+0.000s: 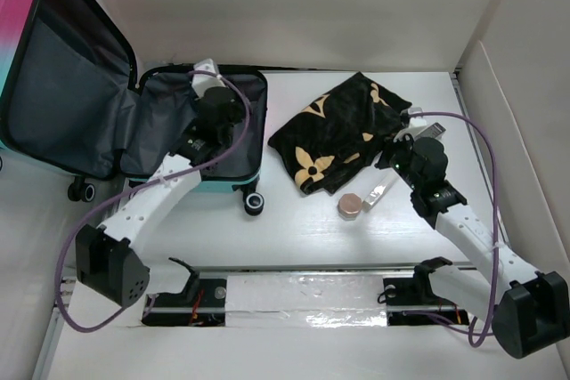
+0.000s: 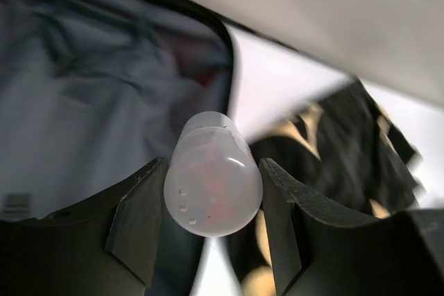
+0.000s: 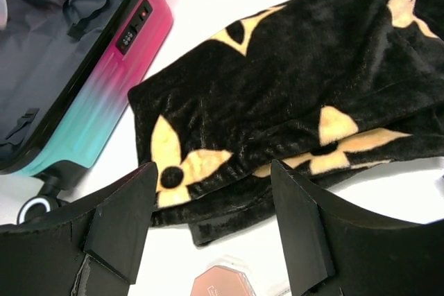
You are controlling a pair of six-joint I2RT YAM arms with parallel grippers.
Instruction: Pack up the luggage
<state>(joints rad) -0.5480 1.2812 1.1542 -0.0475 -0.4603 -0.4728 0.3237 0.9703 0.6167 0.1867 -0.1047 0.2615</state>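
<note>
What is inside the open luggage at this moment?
The luggage shows dark grey lining and the left pincer, closed on a translucent bottle. No packed item is visible, but the left arm covers part of its lower half.

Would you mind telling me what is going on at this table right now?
Two robot arms are packing a child's suitcase, which lies open at the left of the table. The left gripper holds a small translucent bottle over the suitcase's grey lining. The right gripper hangs open above a black plush cloth with a beige flower print, which lies beside the suitcase, not yet packed. A round rose-gold compact and a clear tube lie on the table near the cloth.
</note>
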